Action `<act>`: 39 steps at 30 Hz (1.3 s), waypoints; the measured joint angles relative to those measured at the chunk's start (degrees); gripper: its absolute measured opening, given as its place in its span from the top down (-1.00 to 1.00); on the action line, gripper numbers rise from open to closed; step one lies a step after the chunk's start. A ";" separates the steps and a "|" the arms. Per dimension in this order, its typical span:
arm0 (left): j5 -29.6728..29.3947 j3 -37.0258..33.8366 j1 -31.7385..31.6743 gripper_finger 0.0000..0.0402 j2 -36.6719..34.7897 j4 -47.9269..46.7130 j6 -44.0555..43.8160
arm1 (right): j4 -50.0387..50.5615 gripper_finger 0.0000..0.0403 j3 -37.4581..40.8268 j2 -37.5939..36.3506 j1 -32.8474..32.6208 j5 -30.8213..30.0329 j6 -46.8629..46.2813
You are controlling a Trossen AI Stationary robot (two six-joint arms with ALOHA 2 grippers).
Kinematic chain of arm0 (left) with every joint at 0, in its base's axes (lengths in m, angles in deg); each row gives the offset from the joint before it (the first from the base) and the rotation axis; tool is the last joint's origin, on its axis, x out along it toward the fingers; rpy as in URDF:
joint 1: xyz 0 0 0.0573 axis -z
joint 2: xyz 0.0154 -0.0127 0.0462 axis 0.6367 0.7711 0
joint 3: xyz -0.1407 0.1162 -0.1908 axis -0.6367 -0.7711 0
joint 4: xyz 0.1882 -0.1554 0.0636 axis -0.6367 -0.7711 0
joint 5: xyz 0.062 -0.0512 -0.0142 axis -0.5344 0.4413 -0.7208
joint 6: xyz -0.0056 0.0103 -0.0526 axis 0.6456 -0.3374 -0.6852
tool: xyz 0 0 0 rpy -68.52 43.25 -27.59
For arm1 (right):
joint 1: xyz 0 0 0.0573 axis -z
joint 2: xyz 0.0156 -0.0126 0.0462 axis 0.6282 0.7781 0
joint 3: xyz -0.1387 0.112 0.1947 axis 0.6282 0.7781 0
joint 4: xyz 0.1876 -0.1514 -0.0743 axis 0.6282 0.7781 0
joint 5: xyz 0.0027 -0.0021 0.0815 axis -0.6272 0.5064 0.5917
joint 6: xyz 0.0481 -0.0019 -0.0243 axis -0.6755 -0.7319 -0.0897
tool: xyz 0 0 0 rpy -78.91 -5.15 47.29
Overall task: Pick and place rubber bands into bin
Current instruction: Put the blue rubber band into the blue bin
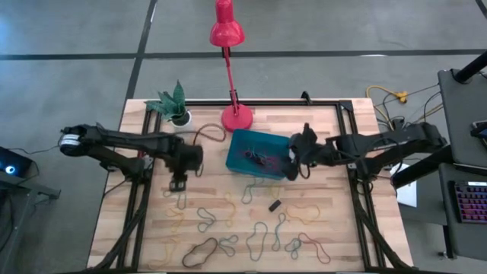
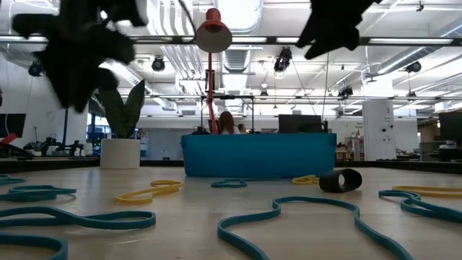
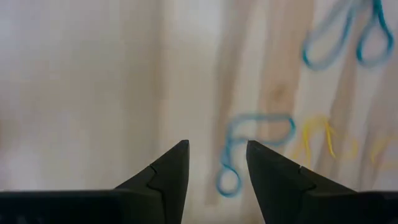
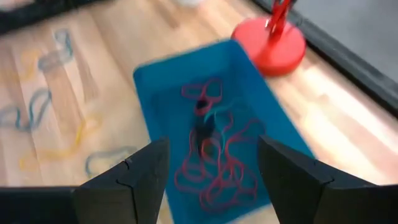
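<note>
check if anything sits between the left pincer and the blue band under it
Nothing visible does. The left pincer hangs open above bare wood, with the blue rubber band lying flat between its fingertips in the wrist view and no other object over it.

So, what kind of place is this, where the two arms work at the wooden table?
Probably an open robotics lab or workshop. The low view shows a large hall with exposed ceiling pipes and ducts and desks with dark monitors; the high view shows a polished concrete floor around the wooden table.
</note>
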 joint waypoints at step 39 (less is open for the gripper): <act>-2.02 -22.53 16.40 0.93 8.61 23.58 -21.48 | -0.11 -0.12 2.24 8.86 -4.00 -0.67 -4.82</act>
